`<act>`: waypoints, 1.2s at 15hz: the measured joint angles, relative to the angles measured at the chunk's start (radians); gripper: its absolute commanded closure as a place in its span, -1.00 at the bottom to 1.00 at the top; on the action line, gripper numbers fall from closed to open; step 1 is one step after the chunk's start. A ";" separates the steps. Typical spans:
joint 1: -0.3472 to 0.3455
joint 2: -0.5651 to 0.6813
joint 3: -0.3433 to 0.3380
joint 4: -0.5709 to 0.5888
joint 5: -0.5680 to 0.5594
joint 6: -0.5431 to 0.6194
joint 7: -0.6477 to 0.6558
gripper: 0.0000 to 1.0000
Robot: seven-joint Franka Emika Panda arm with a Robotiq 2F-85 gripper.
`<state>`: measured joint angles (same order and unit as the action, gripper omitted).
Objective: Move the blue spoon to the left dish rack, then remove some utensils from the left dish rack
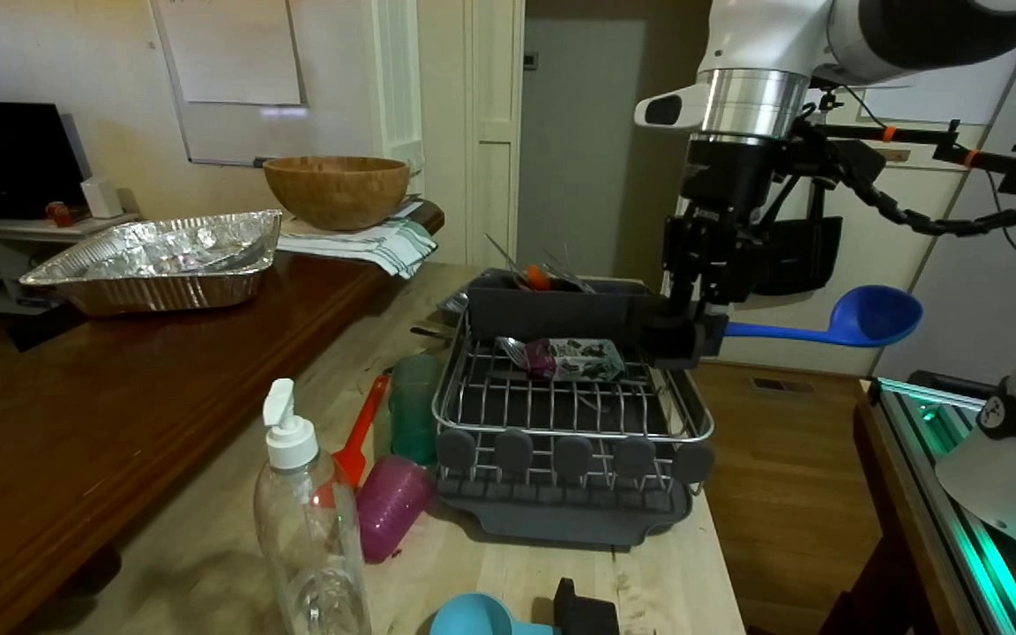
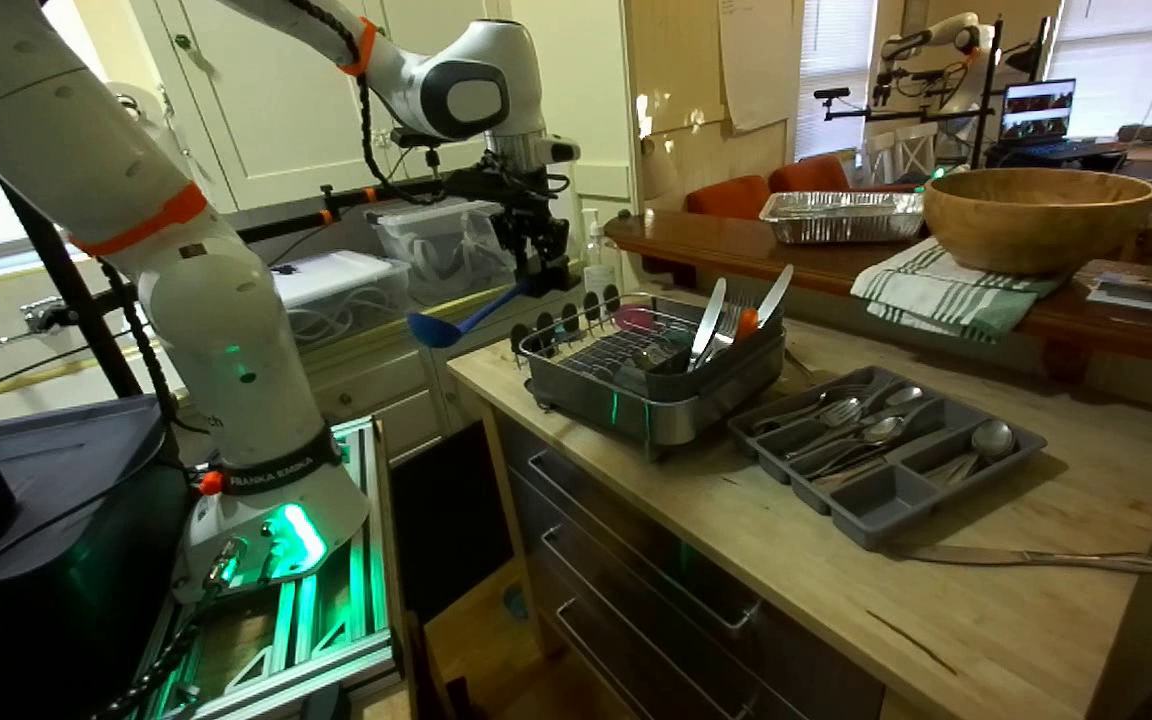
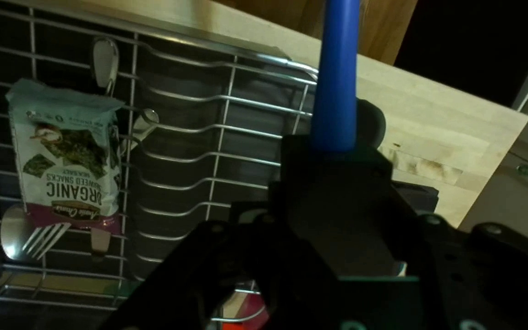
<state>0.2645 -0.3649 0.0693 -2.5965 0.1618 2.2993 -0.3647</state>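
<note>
The blue spoon (image 1: 870, 317) is ladle-shaped, with a dark block at its handle end; it also shows in an exterior view (image 2: 441, 328), and its blue shaft (image 3: 336, 78) in the wrist view. My gripper (image 1: 684, 319) is shut on the dark block and holds the spoon level or slightly tilted above the rack's side, its bowl out past the counter. The left dish rack (image 1: 561, 511) is grey wire on a dark tray, also in an exterior view (image 2: 676, 420). Its holder has knives (image 2: 708, 322) and forks (image 2: 726, 325) upright. A spoon (image 3: 14, 236) and fork (image 3: 46, 238) lie in it.
A seaweed packet (image 3: 69, 156) lies in the rack. Beside the rack are a green cup (image 1: 414, 410), purple cup (image 1: 393, 507), red utensil (image 1: 362, 432) and pump bottle (image 1: 305, 529). A light-blue scoop (image 1: 477, 616) lies in front. A cutlery tray (image 2: 861, 515) stands behind.
</note>
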 measured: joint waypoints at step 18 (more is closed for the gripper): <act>-0.072 0.409 0.136 0.367 -0.329 0.140 0.505 0.49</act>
<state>0.1928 0.0441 0.2050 -2.2298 -0.1667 2.4391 0.1406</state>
